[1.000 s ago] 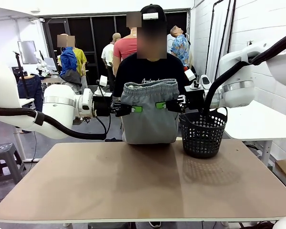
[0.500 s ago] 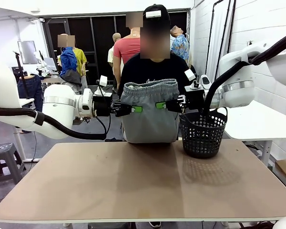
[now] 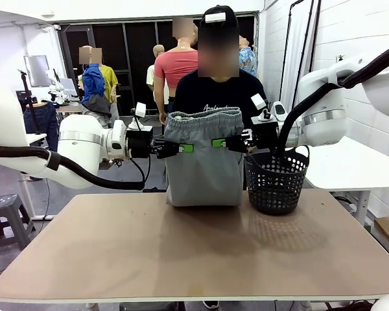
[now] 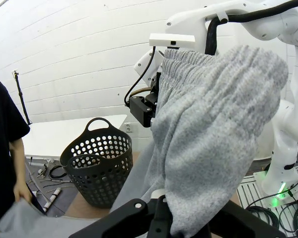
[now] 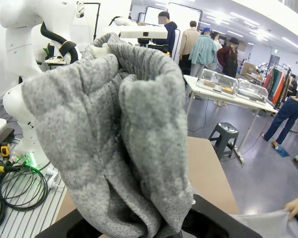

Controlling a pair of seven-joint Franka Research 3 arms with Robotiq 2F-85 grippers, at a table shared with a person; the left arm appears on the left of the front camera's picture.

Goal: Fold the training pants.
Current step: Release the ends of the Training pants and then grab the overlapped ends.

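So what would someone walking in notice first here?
Light grey soft-fabric sweatpants held up over the brown table's far side, gathered waistband pinched between the left tool and right tool, both shut on it. Right beside them, a black perforated basket stands on the table's far right.

White rounded arms (image 3: pixel 84 146), thick black hoses (image 3: pixel 19 154), black jaws with green pads (image 3: pixel 187 148).
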